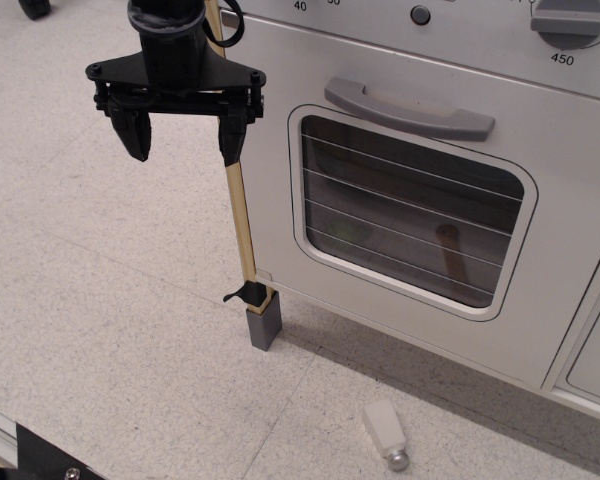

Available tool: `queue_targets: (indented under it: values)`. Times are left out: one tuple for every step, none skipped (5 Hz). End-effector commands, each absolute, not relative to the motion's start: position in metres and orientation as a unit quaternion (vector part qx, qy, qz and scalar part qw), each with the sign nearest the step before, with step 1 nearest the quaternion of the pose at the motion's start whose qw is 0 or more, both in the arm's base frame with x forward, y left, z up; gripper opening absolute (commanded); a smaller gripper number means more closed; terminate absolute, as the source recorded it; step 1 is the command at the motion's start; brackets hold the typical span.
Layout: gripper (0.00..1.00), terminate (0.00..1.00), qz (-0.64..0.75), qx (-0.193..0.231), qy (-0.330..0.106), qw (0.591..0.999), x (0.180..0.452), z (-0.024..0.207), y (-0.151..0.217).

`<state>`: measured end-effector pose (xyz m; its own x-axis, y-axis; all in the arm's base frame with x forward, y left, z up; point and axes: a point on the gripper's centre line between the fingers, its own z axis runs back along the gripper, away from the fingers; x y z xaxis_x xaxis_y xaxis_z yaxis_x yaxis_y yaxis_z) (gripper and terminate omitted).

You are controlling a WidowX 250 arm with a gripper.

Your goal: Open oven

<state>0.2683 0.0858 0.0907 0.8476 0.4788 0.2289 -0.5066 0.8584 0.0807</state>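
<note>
Oven [460,230] door shut, its grey bar handle [410,108] running sideways, slightly tilted. End effector [183,132] hangs left of the handle, near it, fingers spread wide, holding nothing.

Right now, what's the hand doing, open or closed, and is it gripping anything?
Black hand: open, holding nothing, clear of the large white toy oven's grey bar handle; oven door looks shut.

Speckled light floor [110,300] with thin seams

The oven [420,200] stands on it by a grey foot [265,325] under the wooden strip. A small white piece with a metal tip [387,433] lies nearby, apart.
</note>
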Motion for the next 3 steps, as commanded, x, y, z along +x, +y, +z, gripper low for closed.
queue_targets:
  values:
    - [1.00,0.00,0.257,0.069,-0.101,0.959,0.268,0.091,0.086]
    - [1.00,0.00,0.380,0.029,-0.109,0.918,0.284,0.087,0.054]
    - [1.00,0.00,0.494,-0.026,-0.138,0.858,0.301,0.093,0.039]
